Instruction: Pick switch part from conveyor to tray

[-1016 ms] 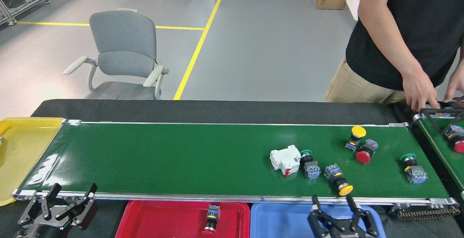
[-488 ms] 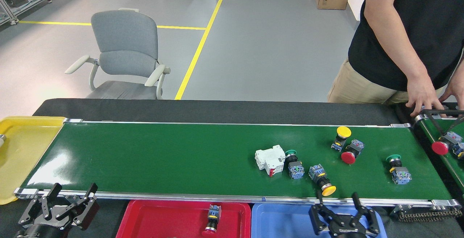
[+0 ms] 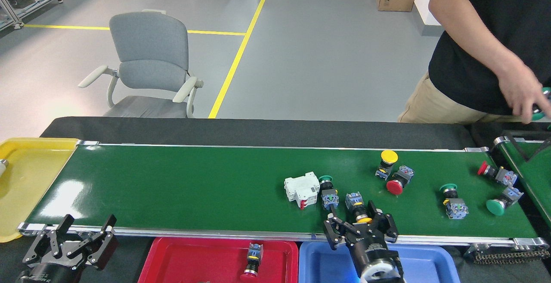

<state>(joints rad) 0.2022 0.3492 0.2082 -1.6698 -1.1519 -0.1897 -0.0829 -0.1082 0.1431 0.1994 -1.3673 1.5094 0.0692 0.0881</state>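
Where my right gripper (image 3: pixel 360 225) reaches over the near rail of the conveyor (image 3: pixel 193 188), its black fingers (image 3: pixel 333 230) stand spread on either side of a yellow-capped switch part (image 3: pixel 358 207) lying on the belt; I cannot tell whether they touch it. Just beside that part, toward the belt's left end, lie a green-capped switch (image 3: pixel 327 190) and a white circuit breaker (image 3: pixel 301 188), touching one another. Nearer the far rail, a yellow-capped button (image 3: pixel 386 162) and a red-capped button (image 3: pixel 399 180) lie together. Toward the belt's right end lie another green-capped switch (image 3: pixel 452 199), a red one (image 3: pixel 495 173) and a green one (image 3: pixel 503 201). Below the near rail sits the red tray (image 3: pixel 172 261), holding one red-capped switch (image 3: pixel 252 259), with a blue tray (image 3: pixel 327 261) on its right under my right arm. My left gripper (image 3: pixel 73 244) hangs with its jaws apart and nothing between them, at the near left corner of the conveyor, beside a yellow tray (image 3: pixel 26 179). A person's hand (image 3: pixel 523 97) is held above the far right corner.
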